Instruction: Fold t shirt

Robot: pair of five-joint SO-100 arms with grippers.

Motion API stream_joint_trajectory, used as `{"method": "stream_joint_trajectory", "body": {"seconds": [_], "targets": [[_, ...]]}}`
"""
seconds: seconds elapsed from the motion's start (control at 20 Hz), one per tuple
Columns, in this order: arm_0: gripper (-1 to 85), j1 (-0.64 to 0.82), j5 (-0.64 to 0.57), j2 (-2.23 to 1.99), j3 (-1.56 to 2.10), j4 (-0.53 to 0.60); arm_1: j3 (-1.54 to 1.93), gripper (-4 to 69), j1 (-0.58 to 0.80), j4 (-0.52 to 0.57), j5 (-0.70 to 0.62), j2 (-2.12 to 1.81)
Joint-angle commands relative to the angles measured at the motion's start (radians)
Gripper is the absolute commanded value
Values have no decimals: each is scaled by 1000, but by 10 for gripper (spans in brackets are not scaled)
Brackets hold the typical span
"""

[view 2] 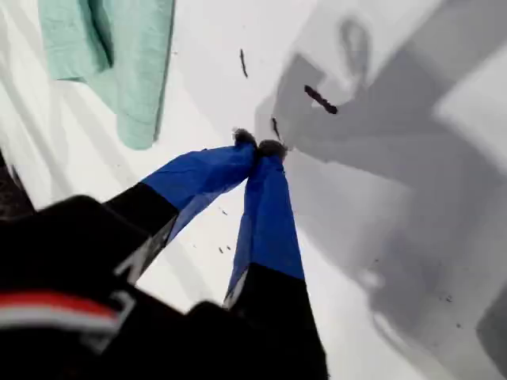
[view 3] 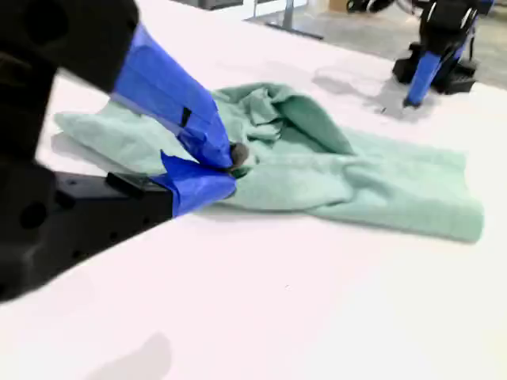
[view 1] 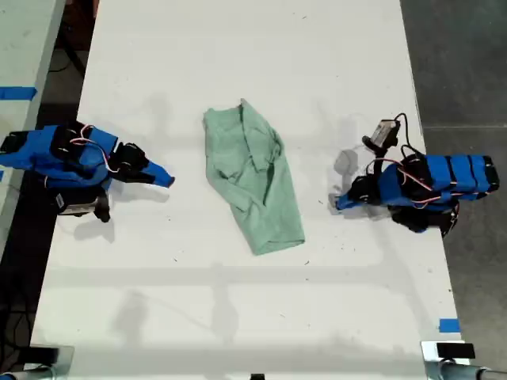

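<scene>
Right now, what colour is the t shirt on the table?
Plain pale mint green t shirt, clearest in the exterior view.

2 blue arms (view 1: 67, 154), black joints, red-white cables.

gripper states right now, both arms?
My first gripper: closed, empty, tips over the bare white table.
My second gripper: closed, empty, beside the wrinkled pale mint-green cloth t shirt, not gripping it.
</scene>
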State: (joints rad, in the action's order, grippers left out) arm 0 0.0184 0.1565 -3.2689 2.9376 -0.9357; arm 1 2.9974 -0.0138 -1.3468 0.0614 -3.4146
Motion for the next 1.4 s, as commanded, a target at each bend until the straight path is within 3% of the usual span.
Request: {"method": "stream_joint_trajectory", "body": {"seconds": [0.0, 0.1, 0.25, 0.3, 0.4, 0.65, 0.8, 1.05, 1.1, 1.2, 1.35], "targets": [[0, -109, 29, 736, -486, 120, -127, 6, -60, 238, -31, 173], [19, -160, -2, 1141, -857, 72, -222, 9, -84, 383, -52, 425], [141, -172, -71, 1534, -1210, 49, -560, 80, -137, 387, -71, 948], [158, -172, -86, 1629, -1295, 43, -670, 147, -149, 373, -80, 1089], [168, -183, -100, 1790, -1450, 38, -834, 181, -169, 351, -84, 1287], [172, -198, -123, 2164, -1901, -66, -965, 186, -190, 337, -94, 1416], [175, -183, -114, 2246, -1936, -41, -976, 187, -201, 331, -98, 1414], [156, -155, -104, 2379, -1953, 0, -983, 186, -229, 350, -100, 1445], [137, -153, -110, 2396, -1954, 3, -992, 187, -235, 353, -98, 1465], [-1, -158, -120, 2405, -1956, 12, -1020, 188, -244, 353, -95, 1508], [-1, -164, -124, 2396, -1956, 0, -1074, 190, -247, 359, -106, 1582]]}}
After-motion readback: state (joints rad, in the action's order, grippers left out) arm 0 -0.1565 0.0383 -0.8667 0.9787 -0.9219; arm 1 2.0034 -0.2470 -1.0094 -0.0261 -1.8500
